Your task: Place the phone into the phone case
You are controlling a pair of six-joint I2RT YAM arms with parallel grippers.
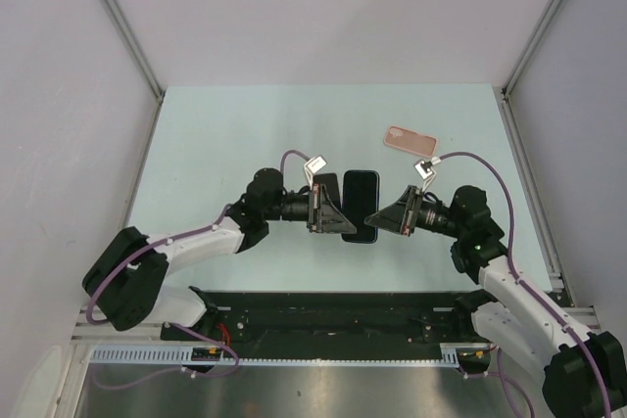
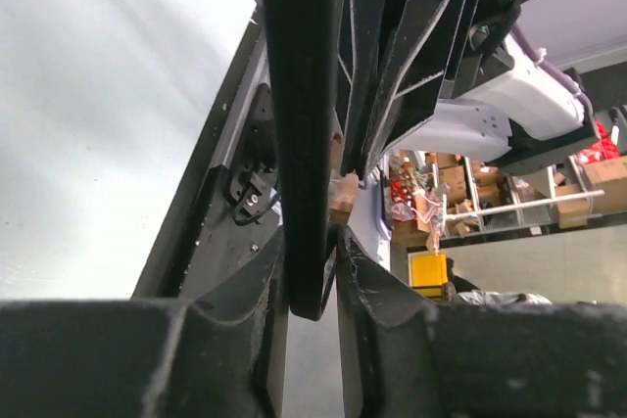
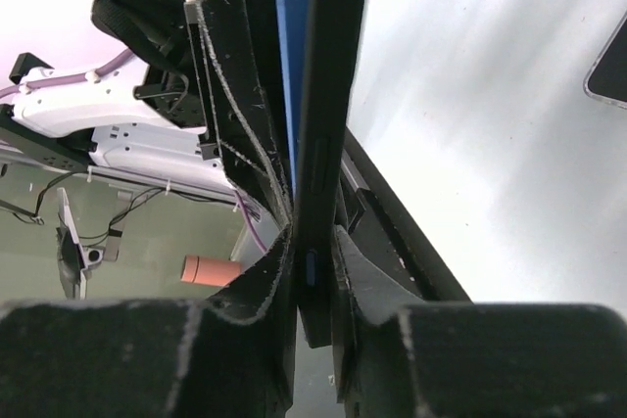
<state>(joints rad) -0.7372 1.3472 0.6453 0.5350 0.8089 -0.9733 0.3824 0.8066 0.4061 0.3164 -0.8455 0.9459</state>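
The phone [image 1: 360, 205] is a dark slab held flat above the middle of the pale table, its length running away from the arms. My left gripper [image 1: 339, 210] is shut on its left side and my right gripper [image 1: 376, 217] is shut on its right side. In the left wrist view the phone's thin edge [image 2: 304, 124] rises from between my left gripper [image 2: 312, 242]. The right wrist view shows the phone [image 3: 328, 95], with a small blue side button, pinched in my right gripper [image 3: 313, 242]. The pink phone case [image 1: 410, 142] lies flat on the table at the far right, apart from both grippers.
A black base rail [image 1: 333, 325] runs along the near edge between the arm mounts. Grey walls with metal posts [image 1: 118, 22] close off the table on the left, back and right. Purple cables [image 1: 470, 159] loop over both wrists.
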